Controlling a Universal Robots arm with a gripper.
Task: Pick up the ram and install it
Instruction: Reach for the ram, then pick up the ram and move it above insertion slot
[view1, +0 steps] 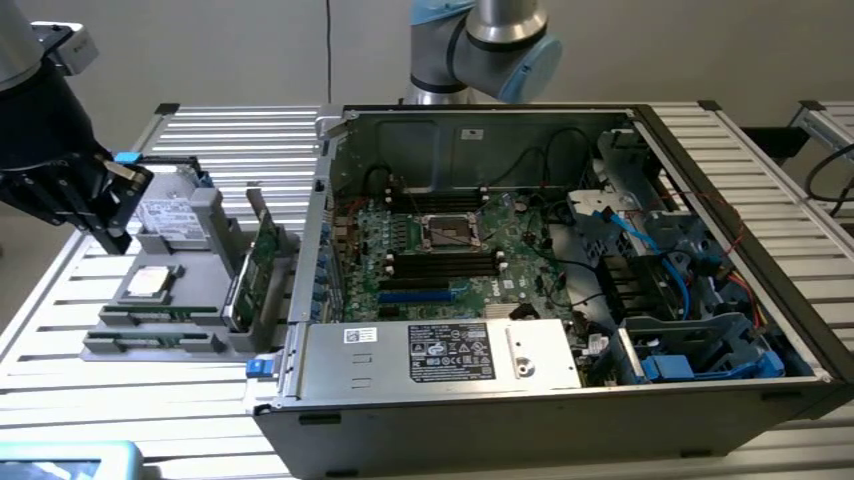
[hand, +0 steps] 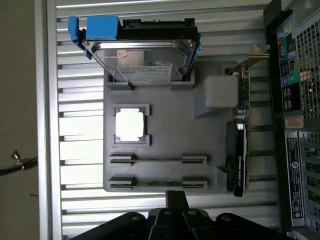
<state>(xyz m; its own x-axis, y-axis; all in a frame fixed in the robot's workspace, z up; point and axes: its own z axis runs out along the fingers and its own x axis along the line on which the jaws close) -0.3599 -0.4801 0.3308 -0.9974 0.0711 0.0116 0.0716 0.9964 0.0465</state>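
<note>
The black gripper (view1: 110, 232) (hand: 176, 198) was held above a grey moulded plastic fixture tray (view1: 200, 347) (hand: 170, 130), clear of it, with its jaws brought together. The black wrist section was sloped downward towards the tray, so that the fingers were pointed at it from above. The silver-and-blue arm (view1: 481, 40) was seen rising well beyond the tray.

The ram (hand: 157, 184) – a long, thin green circuit-board stick seen edge-on – was stood in the outermost narrow holder of the tray, at the end opposite a silver hard drive in a blue caddy (view1: 171, 215) (hand: 142, 57). A second similar strip was lodged in the parallel holder just beside it; whether this was another stick could not be told. Between those holders and the hard drive, a square silver processor chip (view1: 150, 282) (hand: 130, 125) was seated in a recess of the tray. A broad green expansion card with a black shroud (view1: 260, 265) (hand: 239, 150) was stood upright along the tray's long side – the side next to an open dark metal computer case (view1: 400, 425) (hand: 300, 125). Tray and case were both set on a slatted aluminium table (view1: 240, 130) (hand: 75, 70).
</note>
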